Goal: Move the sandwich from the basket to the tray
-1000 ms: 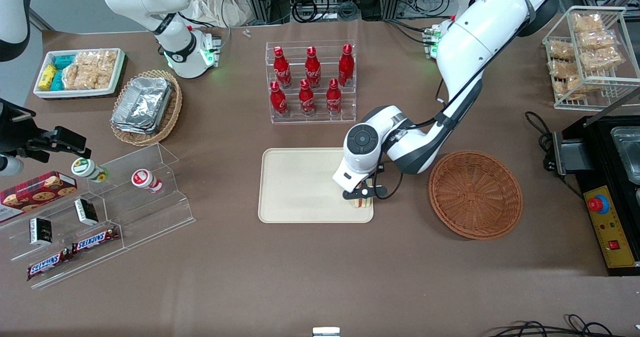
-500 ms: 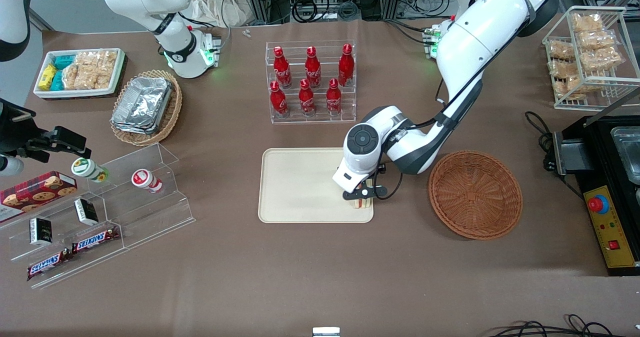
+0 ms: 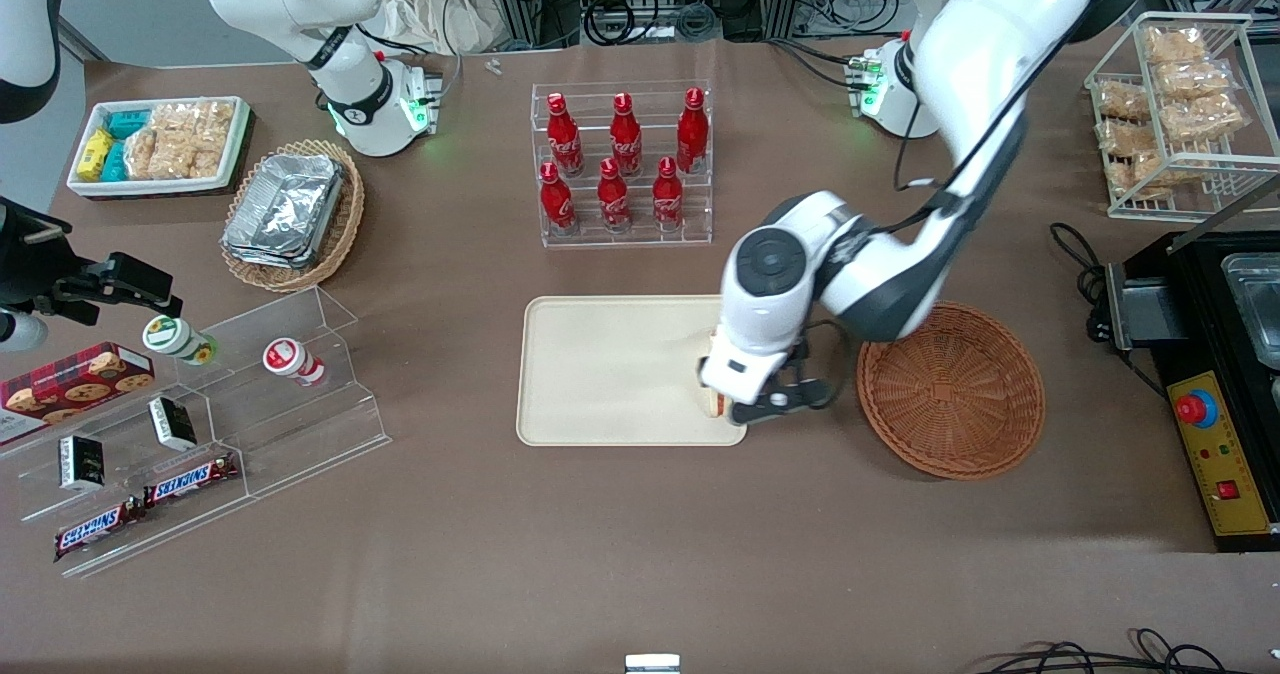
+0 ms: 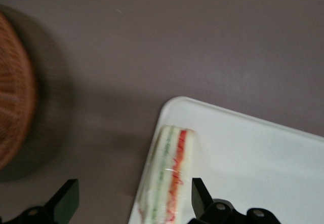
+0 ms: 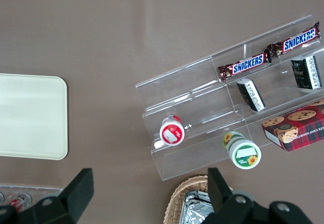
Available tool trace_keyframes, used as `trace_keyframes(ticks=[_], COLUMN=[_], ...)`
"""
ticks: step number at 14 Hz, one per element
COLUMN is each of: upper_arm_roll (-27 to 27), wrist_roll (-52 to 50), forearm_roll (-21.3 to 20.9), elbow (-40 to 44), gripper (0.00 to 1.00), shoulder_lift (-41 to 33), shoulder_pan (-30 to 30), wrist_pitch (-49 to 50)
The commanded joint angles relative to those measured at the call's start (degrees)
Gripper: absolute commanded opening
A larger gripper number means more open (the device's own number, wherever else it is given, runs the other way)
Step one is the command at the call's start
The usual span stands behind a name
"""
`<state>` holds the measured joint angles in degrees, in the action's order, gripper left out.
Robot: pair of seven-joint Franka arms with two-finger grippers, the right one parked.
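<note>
Hovering my jaws (image 4: pixel 129 198) apart above sandwich (image 4: pixel 169 176) at tray (image 3: pixel 600 374) corner; front view mostly hides it; basket (image 3: pixel 950 389) beside.

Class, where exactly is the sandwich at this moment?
The sandwich lies on the tray, at its corner nearest the basket, with the open gripper just above it, fingers apart on either side.

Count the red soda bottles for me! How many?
6, all in the clear rack, farther from the camera than the tray: three in its upper row, three in its lower row.
</note>
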<state>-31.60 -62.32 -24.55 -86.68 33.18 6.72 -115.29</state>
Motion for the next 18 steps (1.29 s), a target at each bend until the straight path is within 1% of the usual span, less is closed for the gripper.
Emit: trace_keyframes(ticks=[1,4,6,8,10,11,13,15,16,17,18], upper_arm_roll=[-0.3,-0.3,-0.3,-0.3,-0.3,-0.22,0.13,-0.13,-0.04,0.05,0.05], wrist_roll=[0.09,2.73,5.61,12.54,18.61,20.3,20.66,22.58,26.51,28.38,28.83], forearm_roll=[4.5,7.23,9.51,13.28,16.19,17.59,17.69,18.57,20.49,21.55,21.65], elbow=[-2.96,-6.56,-6.75,-6.75,-6.57,-5.96,-5.25,-5.08,-4.47,-4.29,-4.2], gripper=[1.0,1.0,1.0,1.0,1.0,1.0,1.0,1.0,1.0,1.0,1.0], shoulder_lift=[-9.16,-16.45,-19.36,-22.18,-24.73,-25.0,-25.18,-25.62,-25.62,-25.53,-25.62], shoulder_pan=[-4.59,-7.85,-10.05,-12.95,-16.28,-17.26,-17.7,-22.78,-24.28,-24.82,-25.87], wrist_pitch=[4.27,5.16,6.82,11.29,14.11,14.91,16.14,16.32,16.41,16.32,16.41])
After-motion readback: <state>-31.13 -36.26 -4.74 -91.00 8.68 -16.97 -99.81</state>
